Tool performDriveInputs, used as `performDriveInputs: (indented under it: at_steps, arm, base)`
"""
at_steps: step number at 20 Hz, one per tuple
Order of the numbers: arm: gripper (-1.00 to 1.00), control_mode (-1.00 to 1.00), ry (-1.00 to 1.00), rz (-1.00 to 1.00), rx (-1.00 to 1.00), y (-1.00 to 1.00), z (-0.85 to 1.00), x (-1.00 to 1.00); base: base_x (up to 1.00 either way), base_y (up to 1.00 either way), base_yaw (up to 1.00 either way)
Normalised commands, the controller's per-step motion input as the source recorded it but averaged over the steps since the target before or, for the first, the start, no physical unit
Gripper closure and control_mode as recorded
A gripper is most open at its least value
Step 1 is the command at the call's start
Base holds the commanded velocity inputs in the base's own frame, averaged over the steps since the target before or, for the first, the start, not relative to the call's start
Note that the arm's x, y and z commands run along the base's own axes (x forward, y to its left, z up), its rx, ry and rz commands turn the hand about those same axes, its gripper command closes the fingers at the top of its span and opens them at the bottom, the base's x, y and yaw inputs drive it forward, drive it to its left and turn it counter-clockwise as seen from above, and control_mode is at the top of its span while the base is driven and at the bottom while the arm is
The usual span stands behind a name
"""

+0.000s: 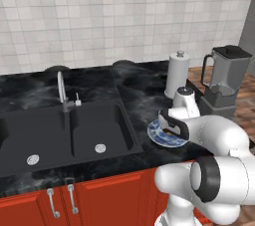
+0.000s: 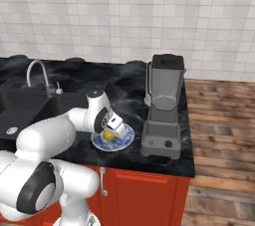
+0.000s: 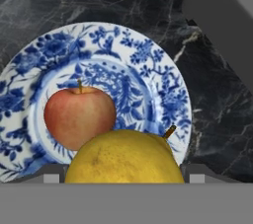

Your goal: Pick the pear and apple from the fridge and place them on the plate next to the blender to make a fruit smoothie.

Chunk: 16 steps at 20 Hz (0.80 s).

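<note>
Gripping the pear [image 3: 124, 158], the gripper [image 2: 110, 131] hangs over the plate [image 3: 168, 77]. An apple [image 3: 79, 116] lies on its middle, near the blender [image 2: 163, 105].

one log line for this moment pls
stage: placing | jaws: around small yellow pear above blue-patterned white plate | round red apple: on plate | grey blender: beside plate

Kitchen: sink [image 1: 74, 135], faucet [image 1: 62, 93], blender [image 2: 163, 113].

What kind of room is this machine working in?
A kitchen, by the look of it, and a computer-rendered one. A dark stone counter holds a sink with a tap, a blender stands beside a plate of fruit, and the wall is tiled.
</note>
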Motion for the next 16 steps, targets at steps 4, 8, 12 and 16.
performDriveInputs:
  at_steps: [4,8,12,16]
  arm:
    - [-1.00,-1.00,0.00,0.00,0.00,0.00,-0.19,0.00]
    - [-1.00,-1.00,0.00,0.00,0.00,0.00,-0.04,0.00]
    - [-1.00,-1.00,0.00,0.00,0.00,0.00,0.00,-0.02]
    - [-1.00,-1.00,0.00,-0.04,0.00,0.00,0.29,-0.46]
  base:
    - [0.00,0.00,0.00]
    - [0.00,0.00,0.00]
    - [0.00,0.00,0.00]
    - [0.00,0.00,0.00]
